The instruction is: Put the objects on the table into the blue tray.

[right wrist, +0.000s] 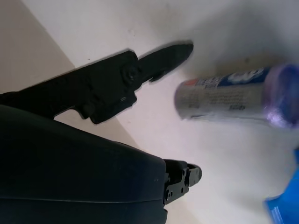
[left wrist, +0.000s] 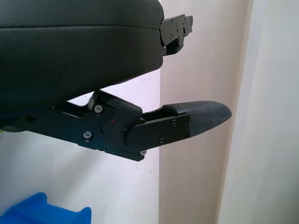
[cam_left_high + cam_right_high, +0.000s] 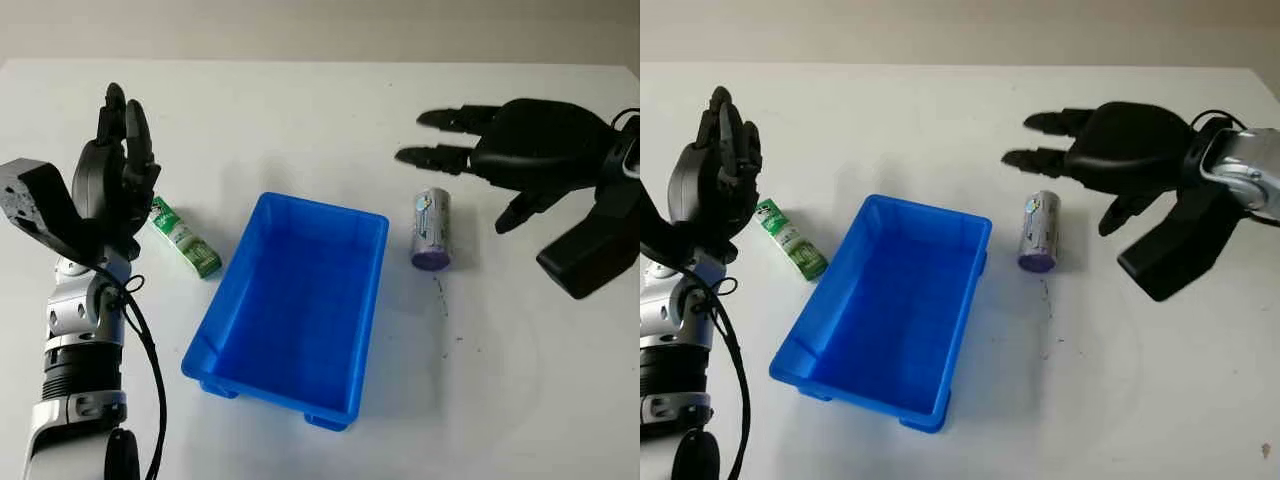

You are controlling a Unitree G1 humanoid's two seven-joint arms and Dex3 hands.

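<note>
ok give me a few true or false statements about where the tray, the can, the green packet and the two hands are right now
1. The blue tray has nothing in it. True.
2. The silver can stands upright inside the tray. False: it lies on its side on the table, on the tray's right.
3. The green packet lies on the table to the left of the tray. True.
4. The right hand grips the can. False: it is open and hangs above the table just right of the can, holding nothing.
5. The left hand holds the green packet. False: it is open, raised with fingers pointing up, beside the packet.
</note>
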